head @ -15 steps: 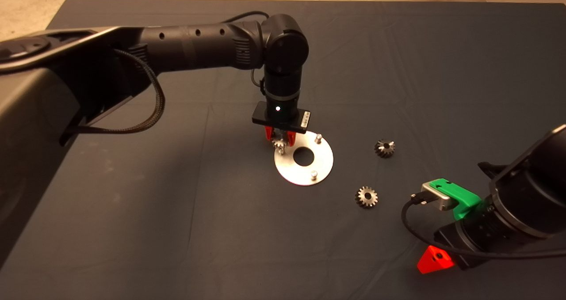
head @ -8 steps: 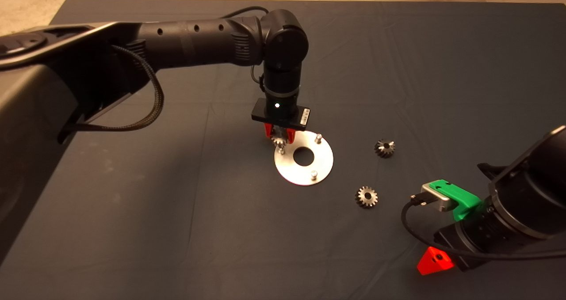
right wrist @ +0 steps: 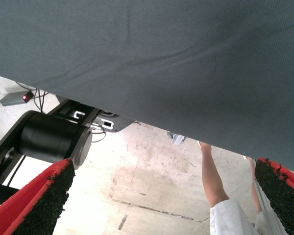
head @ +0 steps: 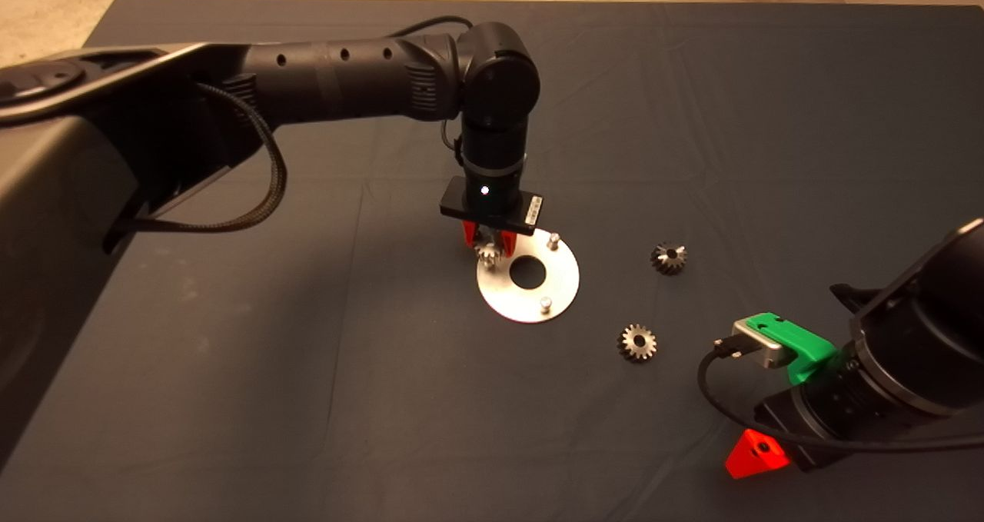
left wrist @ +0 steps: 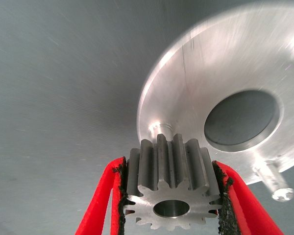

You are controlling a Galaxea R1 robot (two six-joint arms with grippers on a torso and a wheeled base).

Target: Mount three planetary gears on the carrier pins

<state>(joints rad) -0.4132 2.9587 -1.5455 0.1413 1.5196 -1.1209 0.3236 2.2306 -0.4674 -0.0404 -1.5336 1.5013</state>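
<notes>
The left gripper [head: 487, 239] is hanging over the far-left rim of the round metal disc [head: 561, 291], its red fingers [left wrist: 100, 205] clenched on one small gear [left wrist: 171, 188], which is being held flat with its central hole facing the wrist camera. In the left wrist view this held gear is sitting directly in front of one pin [left wrist: 162, 131], hiding most of it; whether the gear is touching that pin cannot be told. A second pin [head: 552, 239] is standing at the far edge of the disc and a third pin [head: 545, 304] at its near edge, both bare, on either side of the disc's large central hole [head: 528, 272]. Two more gears are lying on the dark mat [head: 307, 368] of the counter, well apart from the disc: one gear [head: 669, 258] to its right and another gear [head: 636, 343] nearer the camera. The right gripper [right wrist: 161, 205] is waiting at the lower right edge, fingers spread wide and holding nothing; its wrist view is showing the mat's edge, the floor and a person's leg [right wrist: 213, 181].
</notes>
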